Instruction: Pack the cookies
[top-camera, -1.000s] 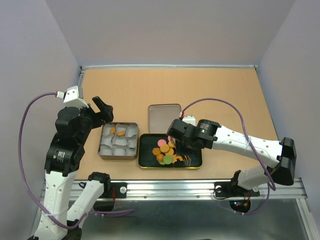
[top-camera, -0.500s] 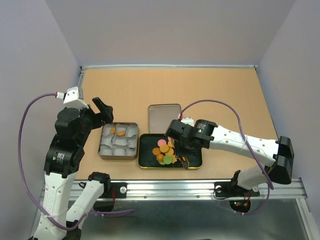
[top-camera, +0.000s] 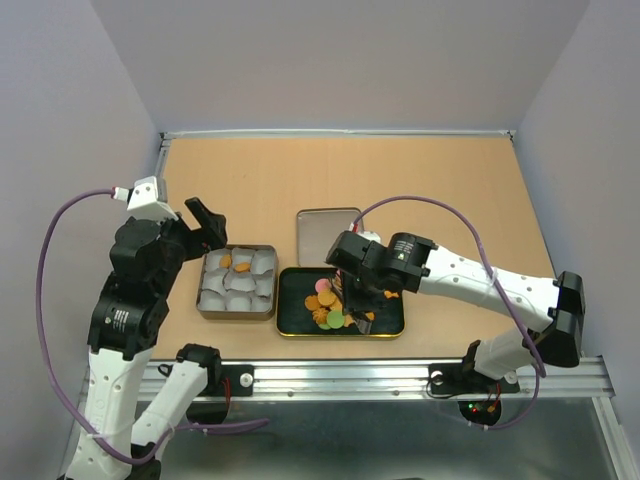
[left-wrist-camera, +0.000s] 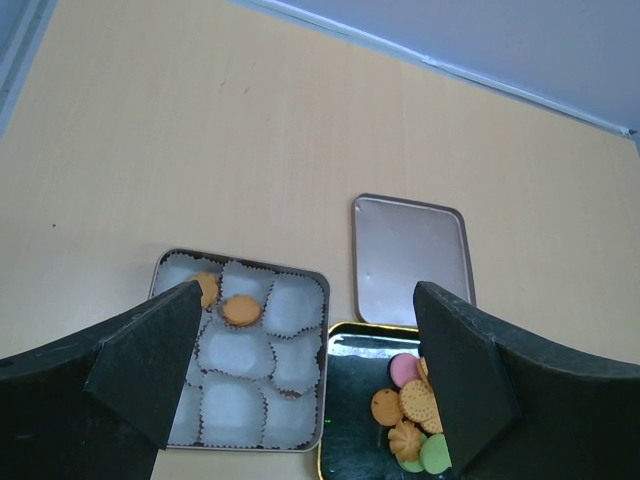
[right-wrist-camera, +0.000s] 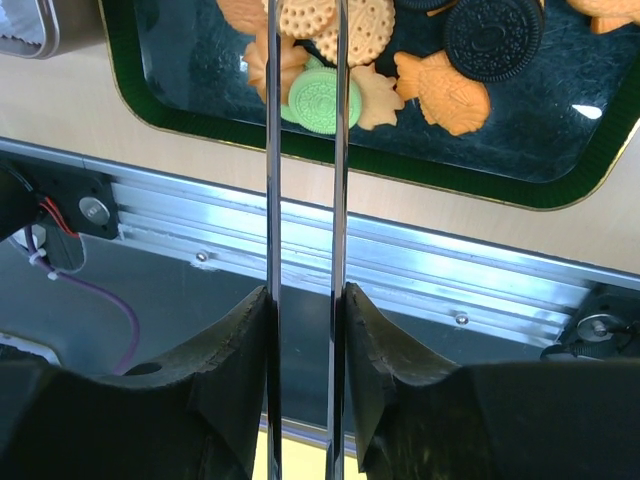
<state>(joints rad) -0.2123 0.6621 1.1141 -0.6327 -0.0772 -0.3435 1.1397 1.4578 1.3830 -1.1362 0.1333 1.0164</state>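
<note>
The cookies (top-camera: 330, 303) lie heaped in the black tray (top-camera: 292, 285) at the table's 6 o'clock. Two more sit in the paper-cupped tin (top-camera: 201, 285) at the tray's 9 o'clock. My right gripper (top-camera: 352, 306) is down over the heap, its thin blades narrowly apart astride a tan round biscuit (right-wrist-camera: 305, 20). I cannot tell whether they grip it. I judge this the pick; next I'd lift cleanly and carry toward 9 o'clock to an empty cup. The left gripper (left-wrist-camera: 305, 365) hangs wide open above the tin, holding nothing.
</note>
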